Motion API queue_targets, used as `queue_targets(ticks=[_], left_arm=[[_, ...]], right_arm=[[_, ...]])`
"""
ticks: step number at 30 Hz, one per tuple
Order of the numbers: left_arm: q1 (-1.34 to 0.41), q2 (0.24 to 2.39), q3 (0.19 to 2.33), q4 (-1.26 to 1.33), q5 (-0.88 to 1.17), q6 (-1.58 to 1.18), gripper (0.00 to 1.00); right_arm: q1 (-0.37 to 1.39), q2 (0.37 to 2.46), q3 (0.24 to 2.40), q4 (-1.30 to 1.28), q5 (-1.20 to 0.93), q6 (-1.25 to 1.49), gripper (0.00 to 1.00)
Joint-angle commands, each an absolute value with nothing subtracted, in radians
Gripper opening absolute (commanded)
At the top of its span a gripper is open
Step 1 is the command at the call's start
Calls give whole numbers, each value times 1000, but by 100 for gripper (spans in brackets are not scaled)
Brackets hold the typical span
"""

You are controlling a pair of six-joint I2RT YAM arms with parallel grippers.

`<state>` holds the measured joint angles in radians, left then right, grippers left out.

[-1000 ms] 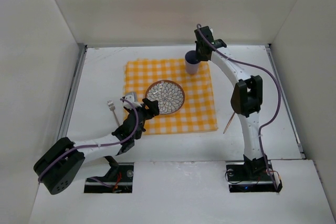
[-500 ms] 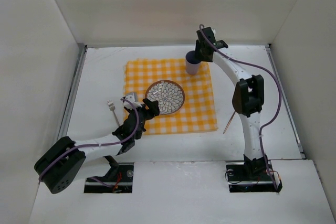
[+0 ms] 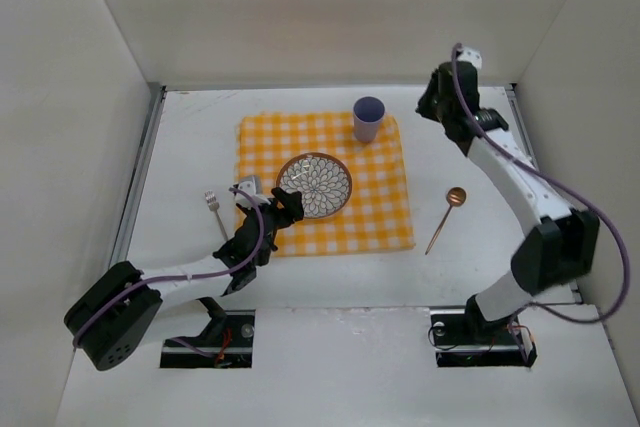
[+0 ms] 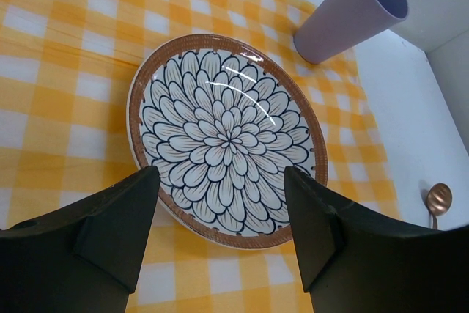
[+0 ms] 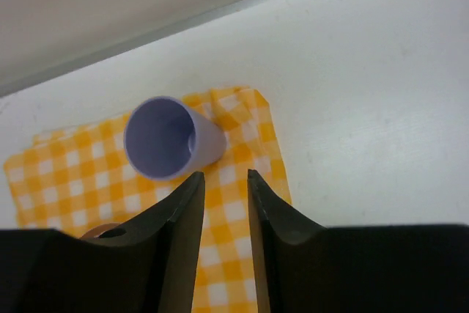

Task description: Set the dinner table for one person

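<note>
The white dinner table [image 3: 190, 137] carries a yellow-and-white checked cloth [image 3: 380, 217]. A floral plate with a brown rim [image 3: 315, 185] lies at the cloth's middle. A lilac cup [image 3: 368, 117] stands upright at the cloth's far right corner. My left gripper [image 3: 290, 205] is open and empty, with its jaws either side of the plate's near edge [image 4: 223, 137]. My right gripper [image 3: 432, 107] hovers to the right of the cup, apart from it. Its jaws stand slightly parted with nothing between them [image 5: 225, 175]. The cup [image 5: 172, 137] shows ahead of them to the left.
A copper spoon [image 3: 447, 212] lies on the table right of the cloth. A fork [image 3: 214, 209] lies left of the cloth beside my left arm. White walls enclose the table on three sides.
My right gripper has left the cup and swung right, away from it. The cup stays upright on the cloth. The spoon's bowl is uncovered. The left arm has not moved.
</note>
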<state>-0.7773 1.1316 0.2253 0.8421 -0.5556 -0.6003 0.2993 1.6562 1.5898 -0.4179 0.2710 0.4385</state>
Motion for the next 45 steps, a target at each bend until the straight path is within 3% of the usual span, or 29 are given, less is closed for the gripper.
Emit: queue_targets(ticks=[1,4,7,11,17,33,38,45], left_arm=[[-778,1101,245,893,-555,-606,65],[-789,1106,247,891,-535,-609,59],[-797,1109,256,891,-522,-611,56],[-801,1094,255,890,-508,-611,56],[-806,1071,249,890,-515,-612,59],[-808,1080,244,888,-509,-617,59],[-803,1085,245,888,-509,-620,60],[-800,1081,242,888,-511,-621,60]], right_arm=[[286,1475,1268,-266,291,549,25],[272,1318,987,-236,324,626,12],[263,1182,794,-254,366,660,11],[245,1134,709,-368,416,673,14],[245,1201,655,-382,465,704,29],[251,1384,658,-279,394,669,30],[240,1431,664,-265,379,663,27],[240,1428,664,-267,399,673,8]])
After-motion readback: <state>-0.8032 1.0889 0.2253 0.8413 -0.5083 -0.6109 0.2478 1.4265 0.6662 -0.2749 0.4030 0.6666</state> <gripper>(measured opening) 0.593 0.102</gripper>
